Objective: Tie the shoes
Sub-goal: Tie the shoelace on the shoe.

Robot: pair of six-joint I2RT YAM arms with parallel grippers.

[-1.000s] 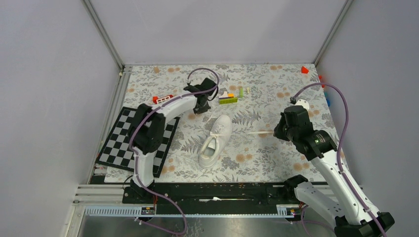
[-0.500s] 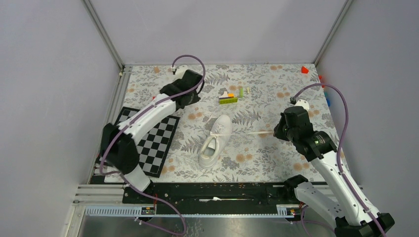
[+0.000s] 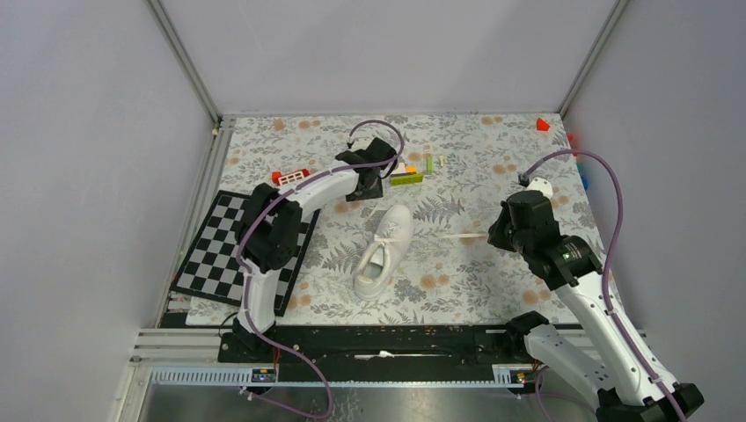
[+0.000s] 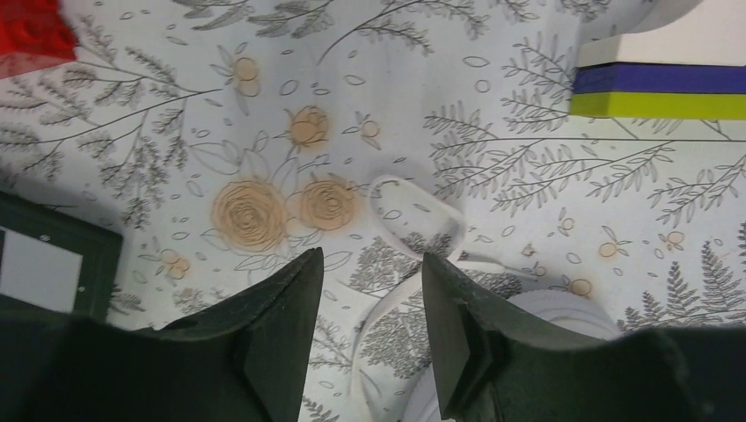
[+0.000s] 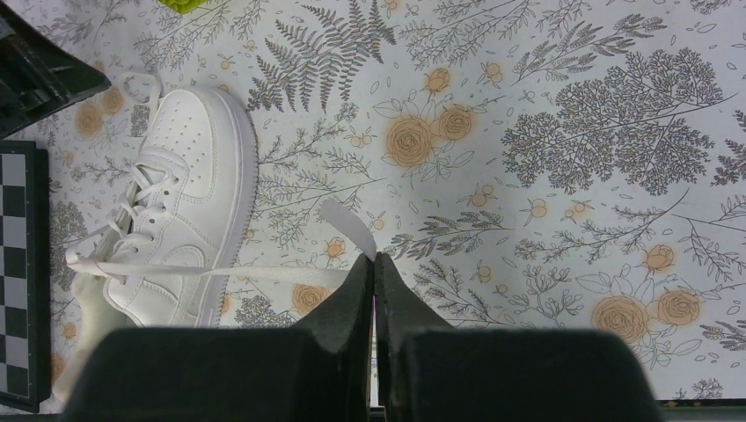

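The white sneaker [image 3: 383, 250] is lying on its sole near the middle of the flowered cloth [image 3: 493, 158], its toe pointing away from the arm bases. The right gripper [image 5: 373, 264] is sitting to its right with fingers pressed together, pinching one lace [image 5: 264, 274] that is stretching straight from the eyelets across the cloth. The left gripper [image 4: 372, 272] is hovering just beyond the toe, fingers standing apart and holding nothing, above a loose loop [image 4: 391, 180] of the other lace. Colored blocks [image 3: 405, 175] are sitting just beside it, and a checkerboard [image 3: 220, 255] is lying at the cloth's left edge.
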